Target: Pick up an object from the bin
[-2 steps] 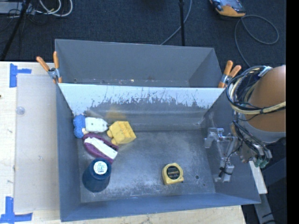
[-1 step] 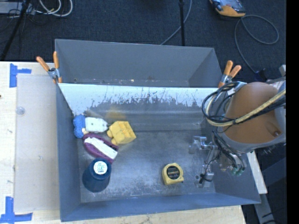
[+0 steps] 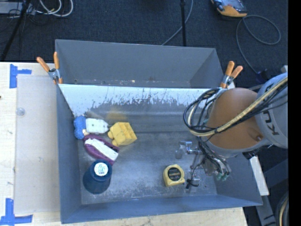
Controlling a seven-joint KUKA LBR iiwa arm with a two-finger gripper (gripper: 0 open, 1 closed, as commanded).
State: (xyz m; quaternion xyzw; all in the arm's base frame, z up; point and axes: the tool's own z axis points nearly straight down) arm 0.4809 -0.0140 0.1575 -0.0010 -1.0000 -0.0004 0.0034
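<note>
Hovering at three o'clock of the yellow tape measure (image 3: 174, 174), down at five o'clock in the bin (image 3: 141, 178), the gripper (image 3: 193, 179), open or clenched I cannot tell, may nudge that case aside and grab nothing.

In the bin (image 3: 141, 74), the tape measure (image 3: 174, 175) lies just beside my gripper (image 3: 192, 182), on the view's left of my jaws, while well beyond it that way a lidded jar (image 3: 97, 175) sits before a lying bottle (image 3: 100, 149), with a block (image 3: 122, 133) and small toy (image 3: 91, 125) behind those.
</note>
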